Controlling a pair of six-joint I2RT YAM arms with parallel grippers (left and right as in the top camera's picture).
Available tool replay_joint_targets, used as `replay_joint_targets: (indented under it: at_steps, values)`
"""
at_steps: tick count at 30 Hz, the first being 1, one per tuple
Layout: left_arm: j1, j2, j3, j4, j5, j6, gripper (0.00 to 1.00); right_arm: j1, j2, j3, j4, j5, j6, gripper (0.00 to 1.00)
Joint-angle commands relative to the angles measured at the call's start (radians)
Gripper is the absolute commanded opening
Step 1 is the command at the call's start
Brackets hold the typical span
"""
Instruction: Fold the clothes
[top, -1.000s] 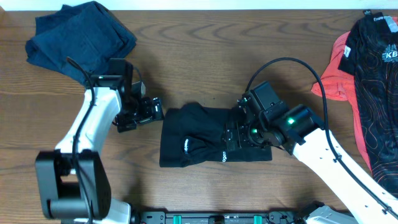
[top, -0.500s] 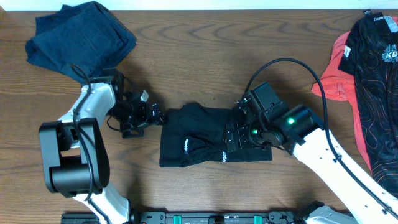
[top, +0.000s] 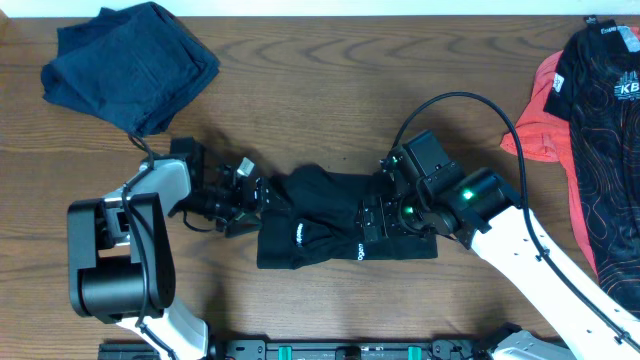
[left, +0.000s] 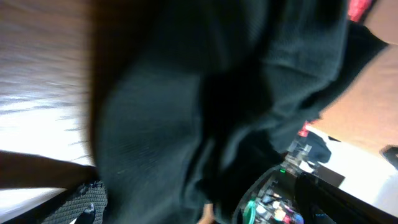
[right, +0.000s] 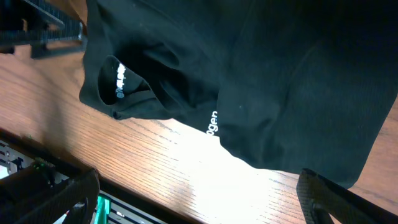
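Note:
The black garment (top: 320, 225) lies bunched at the table's middle, with small white logos (right: 213, 123) near its front edge. My left gripper (top: 255, 195) is at its left edge, jaws open. In the left wrist view, black fabric (left: 186, 93) fills the frame right in front of one textured finger pad (left: 87, 202). My right gripper (top: 385, 215) hovers over the garment's right part, open. Its fingers (right: 339, 199) stand wide apart, with bare wood between them just past the cloth's front edge.
A navy garment (top: 130, 60) lies folded at the back left. At the right edge a coral-pink garment (top: 545, 110) lies under a black one with red lines (top: 605, 130). The wooden table (top: 320, 90) shows between them. A dark rail (top: 350, 350) runs along the front.
My left gripper has swung right and toward the front, from clear of the black garment to its left edge. The right arm and the garment have not moved.

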Motion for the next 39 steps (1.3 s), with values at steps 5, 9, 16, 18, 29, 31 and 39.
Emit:
replay_joint_targets:
  at_steps: [5, 9, 16, 18, 29, 31, 39]
  values:
    - [-0.081, 0.053, -0.106, 0.090, -0.061, -0.019, 0.98, -0.001, -0.008, 0.009, 0.008, 0.002, -0.019, 0.99]
    - [-0.120, 0.053, -0.106, 0.137, -0.063, -0.066, 0.98, -0.001, -0.008, 0.009, 0.002, 0.002, -0.018, 0.99]
    - [-0.165, 0.053, -0.106, 0.229, -0.107, -0.168, 0.99, -0.001, -0.008, 0.009, -0.011, 0.002, -0.019, 0.99]
    - [-0.174, 0.053, -0.106, 0.247, -0.108, -0.177, 0.96, -0.001, -0.008, 0.009, -0.011, 0.002, -0.019, 0.99]
    - [-0.209, 0.053, -0.106, 0.356, -0.220, -0.303, 0.21, -0.001, -0.008, 0.009, -0.024, 0.002, -0.019, 0.99]
    - [-0.211, 0.053, -0.106, 0.362, -0.220, -0.306, 0.06, -0.001, -0.008, 0.009, -0.026, 0.003, -0.019, 0.99]
    - [-0.181, 0.052, -0.099, 0.354, -0.231, -0.306, 0.06, -0.001, -0.008, 0.009, -0.038, 0.003, -0.019, 0.99]
